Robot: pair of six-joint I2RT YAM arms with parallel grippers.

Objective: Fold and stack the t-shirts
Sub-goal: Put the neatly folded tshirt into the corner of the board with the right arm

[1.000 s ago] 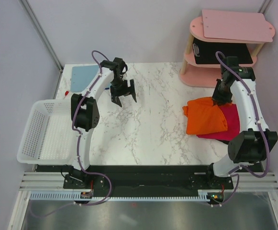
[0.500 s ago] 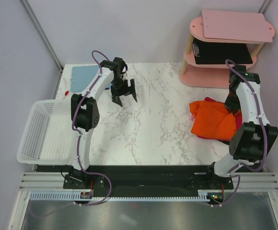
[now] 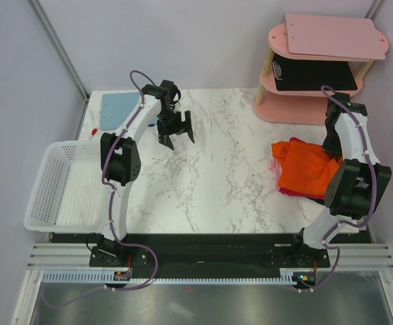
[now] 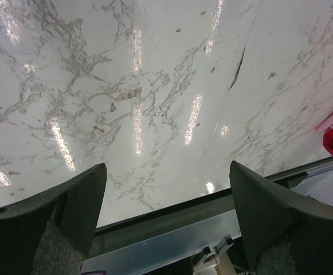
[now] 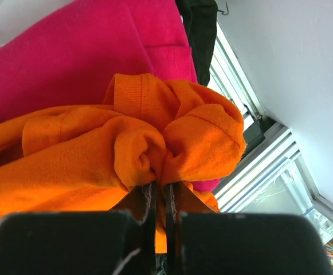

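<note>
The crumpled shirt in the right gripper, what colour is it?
Bright orange. The right wrist view shows the cloth shirt best, pinched by the right gripper.

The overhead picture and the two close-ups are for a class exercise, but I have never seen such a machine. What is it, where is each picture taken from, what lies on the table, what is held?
Two robot arms are bolted at the near edge of a marble table. The overhead picture comes from a fixed camera above them; each close-up comes from a camera on one wrist. The left gripper hangs open over the marble. The right gripper is shut on a bunched fold of the orange t-shirt, which lies on the magenta t-shirt. A white basket sits at the left.
</note>
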